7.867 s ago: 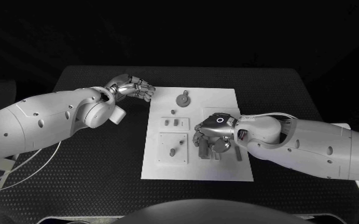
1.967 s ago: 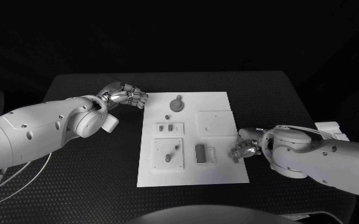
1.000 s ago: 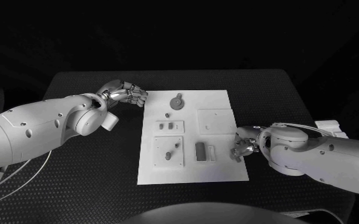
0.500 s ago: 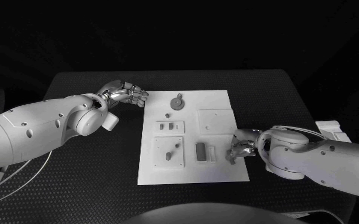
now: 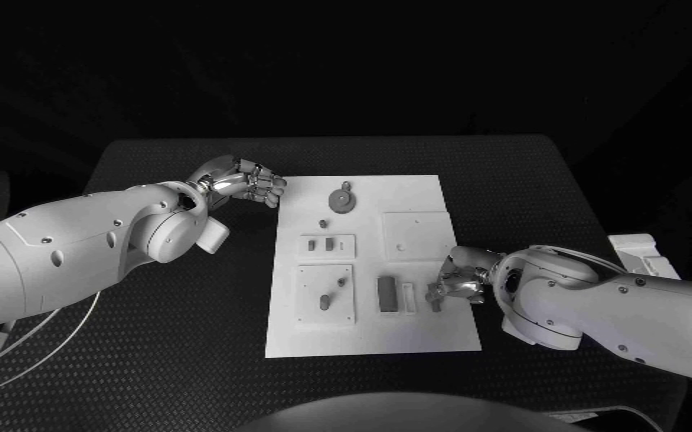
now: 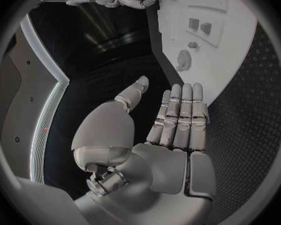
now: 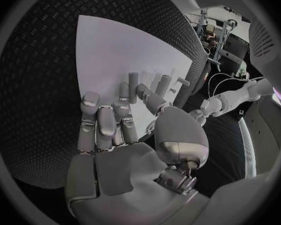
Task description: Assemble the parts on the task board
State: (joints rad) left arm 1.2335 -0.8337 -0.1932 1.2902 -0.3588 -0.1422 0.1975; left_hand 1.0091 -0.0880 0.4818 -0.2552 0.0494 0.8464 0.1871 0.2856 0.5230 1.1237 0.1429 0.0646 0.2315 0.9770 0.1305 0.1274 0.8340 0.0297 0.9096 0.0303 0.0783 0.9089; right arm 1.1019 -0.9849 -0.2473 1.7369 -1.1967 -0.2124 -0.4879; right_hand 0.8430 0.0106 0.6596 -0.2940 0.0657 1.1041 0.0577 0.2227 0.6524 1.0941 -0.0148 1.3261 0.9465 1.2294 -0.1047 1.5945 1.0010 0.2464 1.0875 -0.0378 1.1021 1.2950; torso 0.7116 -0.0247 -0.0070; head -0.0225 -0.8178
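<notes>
The white task board (image 5: 361,332) lies in the middle of the table. On it are a round grey part (image 5: 343,198) at the far end, two small parts (image 5: 322,244) in a plate, a peg (image 5: 400,246) and a dark block (image 5: 387,292). My right hand (image 5: 459,280) is over the board's right edge, just right of the block. In the right wrist view its thumb and a finger pinch a short grey bar (image 7: 133,79) over the board (image 7: 109,45). My left hand (image 5: 245,180) hovers beside the board's far left corner, fingers straight (image 6: 178,110), holding nothing.
A second plate (image 5: 326,292) on the board's near left carries two small pieces. A square plate (image 5: 418,222) sits on the far right of the board. Black textured table (image 5: 173,332) surrounds the board on all sides.
My right hand has moved right from over the parts on the board to its right edge, farther from the dark block. The left hand and the parts have stayed put.
</notes>
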